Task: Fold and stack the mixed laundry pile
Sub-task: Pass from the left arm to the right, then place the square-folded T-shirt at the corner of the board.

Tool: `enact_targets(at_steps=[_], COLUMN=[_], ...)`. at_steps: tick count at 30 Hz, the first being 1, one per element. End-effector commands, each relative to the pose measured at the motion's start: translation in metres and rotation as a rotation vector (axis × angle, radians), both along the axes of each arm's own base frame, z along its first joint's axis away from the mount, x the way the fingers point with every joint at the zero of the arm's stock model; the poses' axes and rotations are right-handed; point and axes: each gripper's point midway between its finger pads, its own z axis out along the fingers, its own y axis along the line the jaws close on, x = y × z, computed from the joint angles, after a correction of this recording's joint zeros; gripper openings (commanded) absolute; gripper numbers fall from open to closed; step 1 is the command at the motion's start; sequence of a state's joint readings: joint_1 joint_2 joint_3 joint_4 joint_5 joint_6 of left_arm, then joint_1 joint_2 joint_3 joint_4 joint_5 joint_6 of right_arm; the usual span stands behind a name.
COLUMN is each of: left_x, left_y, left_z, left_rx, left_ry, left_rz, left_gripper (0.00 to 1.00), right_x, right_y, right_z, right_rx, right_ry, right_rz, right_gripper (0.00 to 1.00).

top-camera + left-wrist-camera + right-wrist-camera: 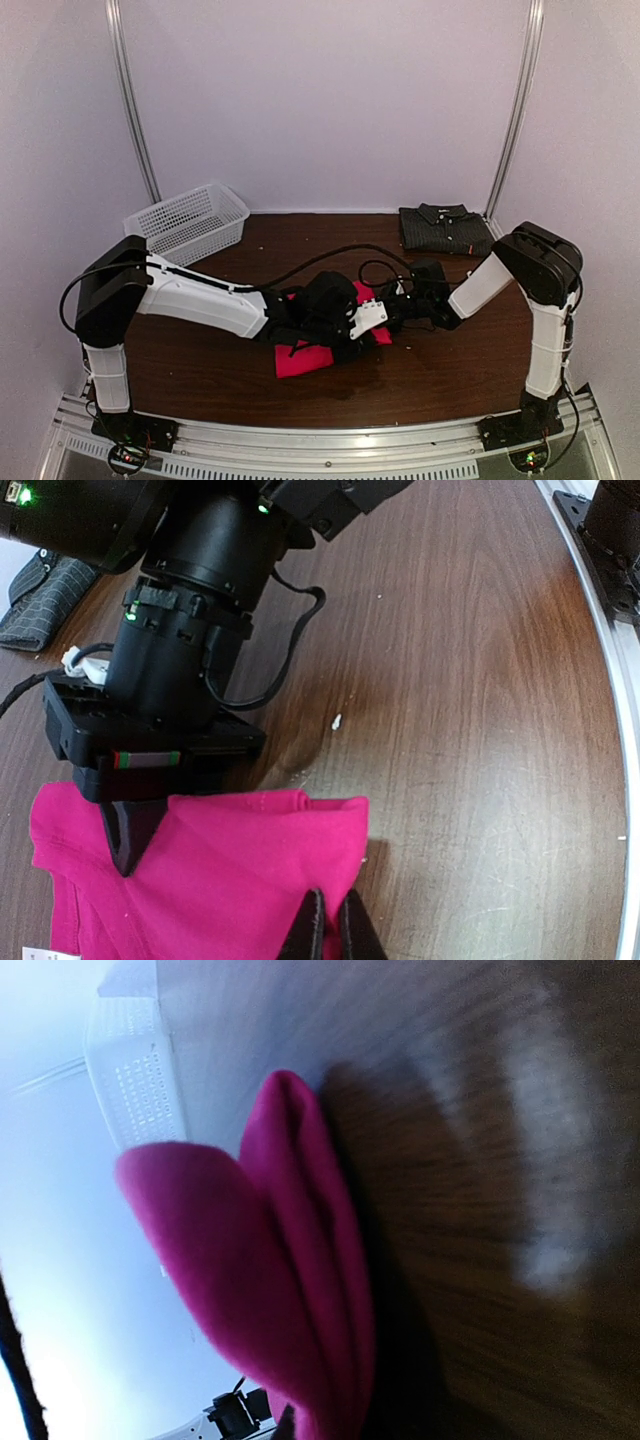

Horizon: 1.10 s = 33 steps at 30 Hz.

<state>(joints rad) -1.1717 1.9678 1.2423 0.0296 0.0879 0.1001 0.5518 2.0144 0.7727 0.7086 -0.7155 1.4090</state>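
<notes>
At table (450, 370) centre, arms stretch low; right gripper pinches T-shirt (230, 870), left gripper unclear.

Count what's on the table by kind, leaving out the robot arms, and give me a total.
Garments: 2, the folded dark collared shirt and the pink T-shirt
Baskets: 1, the white lattice basket
Total: 3

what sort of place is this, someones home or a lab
Probably a robot lab cell, not a home: bare white walls with metal rails, two arms bolted to a wooden table, working a pink T-shirt.
</notes>
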Motion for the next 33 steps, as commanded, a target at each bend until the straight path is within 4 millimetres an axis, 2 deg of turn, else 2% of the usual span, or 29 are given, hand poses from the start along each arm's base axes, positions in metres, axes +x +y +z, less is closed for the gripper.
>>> enact_targets(at_steps=[1, 4, 5, 7, 10, 13, 15, 16, 20, 23, 28, 33], left_x=[0.002, 0.014, 0.022, 0.037, 0.054, 0.066, 0.071, 0.072, 0.075, 0.074, 0.074, 0.077], left_y=[-0.002, 0.011, 0.018, 0.033, 0.065, 0.089, 0.102, 0.106, 0.121, 0.127, 0.133, 0.135], left_z=[0.036, 0.043, 0.047, 0.053, 0.050, 0.042, 0.035, 0.032, 0.023, 0.018, 0.010, 0.003], left_rx=[-0.076, -0.065, -0.072, -0.092, -0.065, -0.008, 0.043, 0.058, 0.093, 0.109, 0.137, 0.165], left_ry=[-0.033, -0.015, -0.011, 0.017, 0.048, 0.052, 0.057, 0.069, 0.121, 0.139, 0.149, 0.154], left_rz=[0.006, 0.082, 0.122, 0.199, 0.316, 0.387, 0.427, 0.442, 0.509, 0.532, 0.553, 0.553], left_gripper=[0.14, 0.35, 0.39, 0.46, 0.58, 0.74, 0.94, 0.97, 0.98, 0.98, 0.98, 0.98], right_x=[0.019, 0.031, 0.044, 0.058, 0.083, 0.112, 0.132, 0.143, 0.184, 0.211, 0.244, 0.268], right_y=[-0.004, -0.010, -0.011, -0.018, -0.030, -0.044, -0.055, -0.060, -0.086, -0.107, -0.141, -0.172], right_z=[0.006, 0.012, 0.023, 0.029, 0.037, 0.049, 0.050, 0.055, 0.068, 0.079, 0.092, 0.122], right_rx=[-0.069, -0.197, -0.230, -0.329, -0.444, -0.568, -0.657, -0.698, -0.871, -0.927, -0.996, -1.014], right_ry=[-0.080, -0.127, -0.168, -0.224, -0.269, -0.324, -0.356, -0.375, -0.424, -0.448, -0.461, -0.504], right_rz=[0.014, 0.075, 0.086, 0.141, 0.183, 0.221, 0.248, 0.257, 0.262, 0.218, 0.144, 0.049], right_gripper=[0.04, 0.00, 0.00, 0.00, 0.00, 0.00, 0.00, 0.00, 0.00, 0.00, 0.00, 0.00])
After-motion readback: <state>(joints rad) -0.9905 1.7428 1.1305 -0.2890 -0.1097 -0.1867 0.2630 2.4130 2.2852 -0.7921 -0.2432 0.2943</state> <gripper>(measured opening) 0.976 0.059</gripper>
